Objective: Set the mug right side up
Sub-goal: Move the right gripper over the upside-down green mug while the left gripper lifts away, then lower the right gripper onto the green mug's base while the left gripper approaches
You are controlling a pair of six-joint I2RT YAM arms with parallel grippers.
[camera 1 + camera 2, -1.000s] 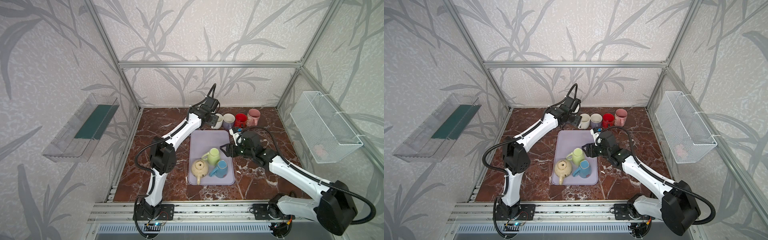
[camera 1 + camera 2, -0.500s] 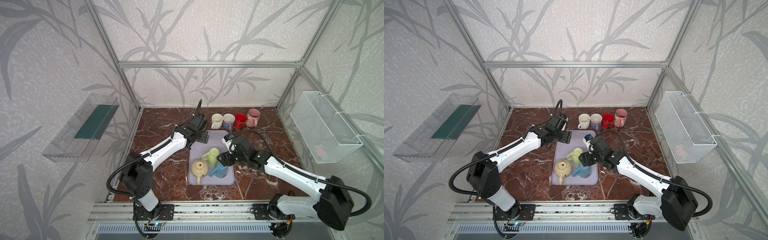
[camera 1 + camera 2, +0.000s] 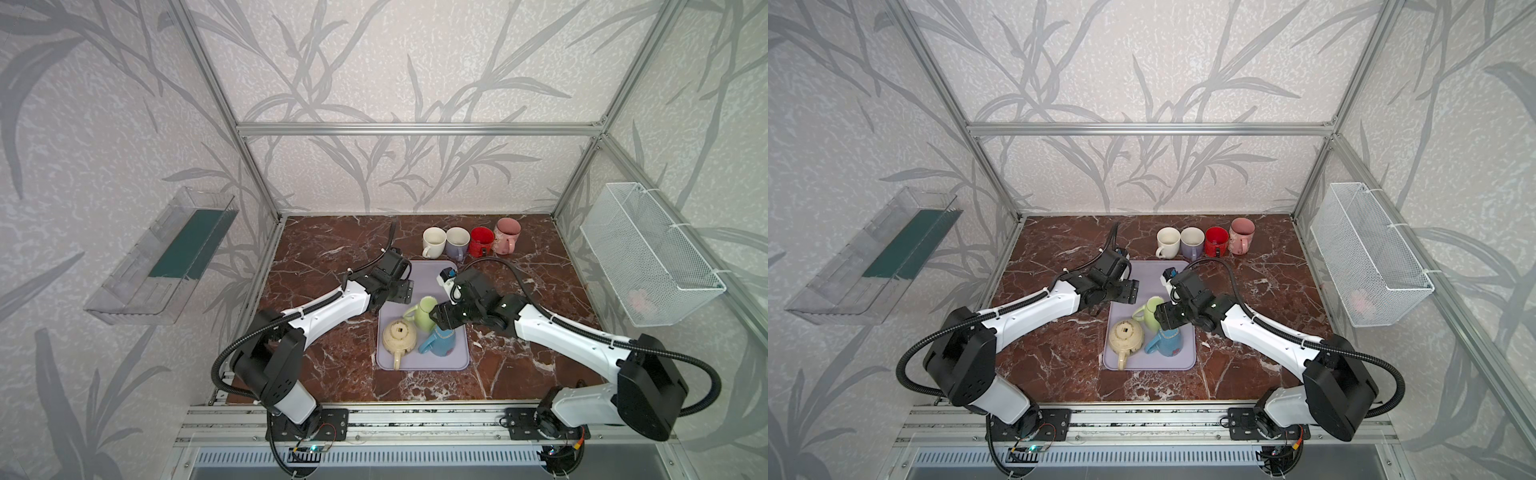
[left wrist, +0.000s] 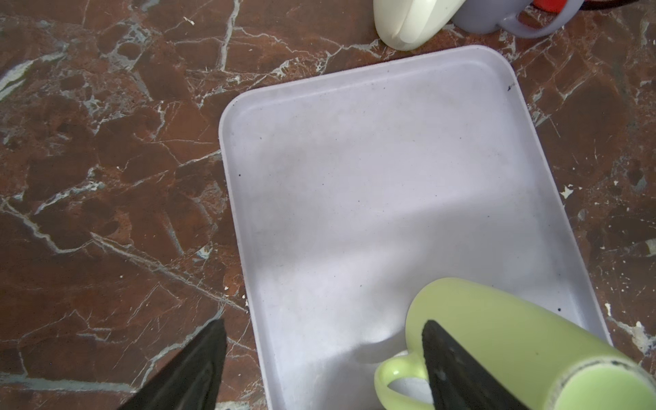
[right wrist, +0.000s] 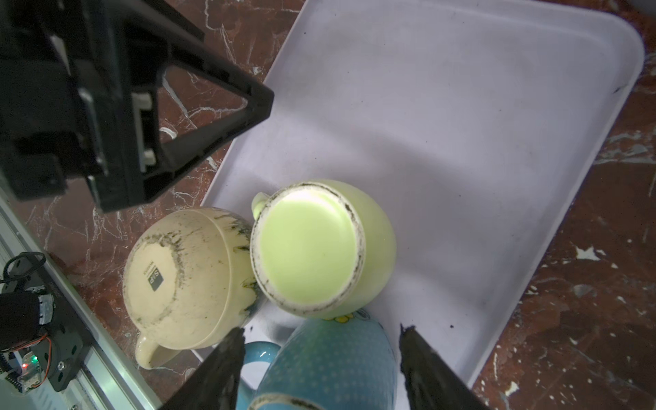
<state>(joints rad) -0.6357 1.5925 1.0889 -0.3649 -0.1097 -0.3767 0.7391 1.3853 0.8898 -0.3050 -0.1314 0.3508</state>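
Since a second ago the right gripper point(image 3: 438, 323) has come down a little over the mugs. The left gripper point(image 3: 404, 291) has drawn back from the row of cups at the rear to the tray's left edge.

The blue mug point(image 3: 441, 344) stands base up in the lower right part of the lilac tray point(image 3: 428, 274), just below the middle of both top views, its handle pointing to frame left. The right gripper hangs directly above it. In the right wrist view the two dark fingers point(image 5: 426, 369) stand apart with the blue mug point(image 5: 330, 365) between them. There is a clear gap on one side; on the handle side I cannot tell whether finger and mug touch.

Just behind the blue mug, touching or nearly so, the green mug point(image 3: 424, 312) also stands base up. The cream mug point(image 3: 399, 337) is bottom up to the left of both, pressed against the green one.

The left gripper's jaws are spread wide and hold nothing. In the left wrist view one finger point(image 4: 458, 372) is in front of the green mug point(image 4: 514, 340) and the other lies over the marble table point(image 3: 332, 249).

At the upper centre of the table, beyond the tray, four cups stand upright in a row: white mug point(image 3: 434, 241), lilac mug point(image 3: 457, 242), red mug point(image 3: 482, 241) and pink mug point(image 3: 507, 235).
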